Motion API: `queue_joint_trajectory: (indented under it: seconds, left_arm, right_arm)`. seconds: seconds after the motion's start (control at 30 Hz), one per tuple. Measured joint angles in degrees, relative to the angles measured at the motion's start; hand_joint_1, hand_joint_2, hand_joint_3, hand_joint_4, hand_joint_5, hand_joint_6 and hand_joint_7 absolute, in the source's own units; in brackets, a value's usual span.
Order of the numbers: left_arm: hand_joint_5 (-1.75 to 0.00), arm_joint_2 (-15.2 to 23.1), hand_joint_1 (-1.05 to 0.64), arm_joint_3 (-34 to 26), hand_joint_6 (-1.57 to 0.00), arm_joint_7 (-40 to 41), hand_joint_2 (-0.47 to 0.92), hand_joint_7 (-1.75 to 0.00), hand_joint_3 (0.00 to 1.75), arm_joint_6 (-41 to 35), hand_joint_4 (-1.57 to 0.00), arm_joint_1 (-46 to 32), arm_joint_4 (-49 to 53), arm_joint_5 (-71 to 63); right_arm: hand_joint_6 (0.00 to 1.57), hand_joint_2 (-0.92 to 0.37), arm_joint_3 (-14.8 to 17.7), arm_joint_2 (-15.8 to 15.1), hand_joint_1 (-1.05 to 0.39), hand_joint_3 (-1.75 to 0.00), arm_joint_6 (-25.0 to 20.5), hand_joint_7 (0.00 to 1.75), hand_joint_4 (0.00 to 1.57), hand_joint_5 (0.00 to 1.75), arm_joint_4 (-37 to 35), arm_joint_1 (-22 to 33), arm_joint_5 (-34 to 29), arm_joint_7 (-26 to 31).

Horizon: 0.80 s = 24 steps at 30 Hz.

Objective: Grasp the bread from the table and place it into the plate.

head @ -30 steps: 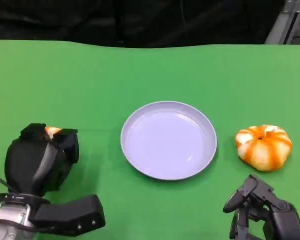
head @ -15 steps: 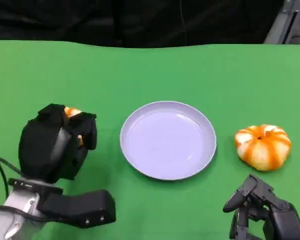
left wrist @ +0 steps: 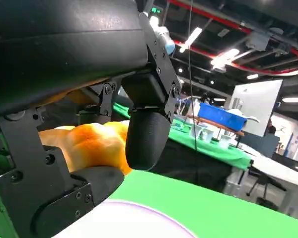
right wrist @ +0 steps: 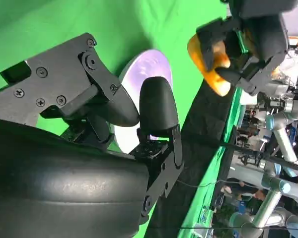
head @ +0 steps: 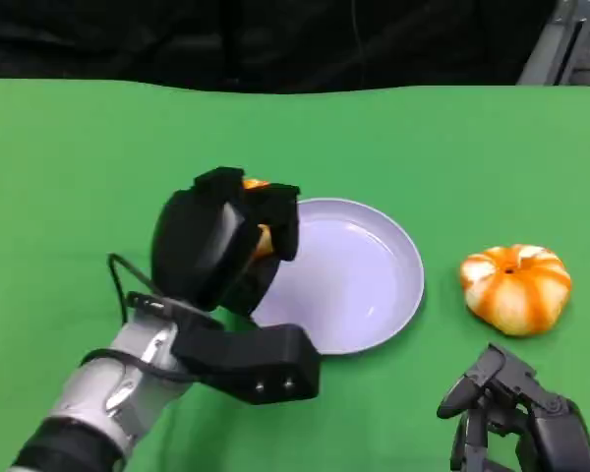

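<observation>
Left hand [left wrist: 97, 148] grips the bread [left wrist: 87, 144], an orange-golden piece with a paler end, pressed between black fingers [left wrist: 146, 141] on one side and a black pad on the other. Beneath the hand lies the pale rim of the plate [left wrist: 139, 218] on the green table [left wrist: 228, 208]. In the background: a second green-covered table carrying a blue bin [left wrist: 221, 115] and small cups, a white board [left wrist: 256, 106], ceiling strip lights and red overhead beams.
</observation>
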<state>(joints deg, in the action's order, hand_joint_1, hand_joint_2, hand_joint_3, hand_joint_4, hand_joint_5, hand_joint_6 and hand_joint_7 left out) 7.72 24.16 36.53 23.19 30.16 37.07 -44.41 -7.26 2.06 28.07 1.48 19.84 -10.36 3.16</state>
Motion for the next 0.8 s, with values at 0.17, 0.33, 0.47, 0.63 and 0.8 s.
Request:
queue_joint_trajectory:
  seconds: [0.17, 0.33, 0.47, 0.63, 0.8]
  left_arm:
    - [-1.13, -2.2, -0.11, 0.1, -0.60, -7.9, 0.41, -0.84, 0.99, 0.5, -0.69, 2.3, 2.4, 4.9]
    - [-0.73, -2.1, -0.54, 0.6, -0.11, -27.6, 0.90, -0.35, 0.18, -3.6, -0.06, 4.1, 1.2, 10.3]
    - [-0.23, -2.1, -0.81, 1.3, 0.00, -36.6, 0.92, -0.21, 0.26, -8.0, 0.00, 5.2, -0.8, 10.7]
    - [-0.01, -2.2, -0.92, 3.4, 0.00, -41.9, 0.92, -0.13, 0.32, -11.7, 0.00, 6.4, -2.1, 9.5]
    - [0.00, -2.1, -0.96, 5.6, 0.00, -42.3, 0.92, -0.10, 0.40, -13.3, 0.00, 6.7, -2.4, 6.7]
  right_arm:
    - [0.58, -0.65, -0.2, 0.0, -0.24, -1.41, -0.2, 1.75, 0.89, 1.75, 0.1, 0.1, -0.2, 0.1]
    - [0.58, -0.65, -0.3, 0.0, -0.25, -1.41, -0.2, 1.75, 0.90, 1.75, 0.2, 0.4, -0.3, 0.4]
    - [0.58, -0.66, -0.4, 0.1, -0.25, -1.41, -0.2, 1.75, 0.90, 1.75, 0.3, 0.4, -0.4, 0.5]
    - [0.57, -0.66, -0.5, 0.1, -0.24, -1.40, -0.4, 1.75, 0.89, 1.75, 0.5, 0.4, -0.5, 0.5]
    - [0.57, -0.66, -0.7, 0.2, -0.24, -1.41, -0.4, 1.75, 0.89, 1.75, 0.7, 0.4, -0.5, 0.6]
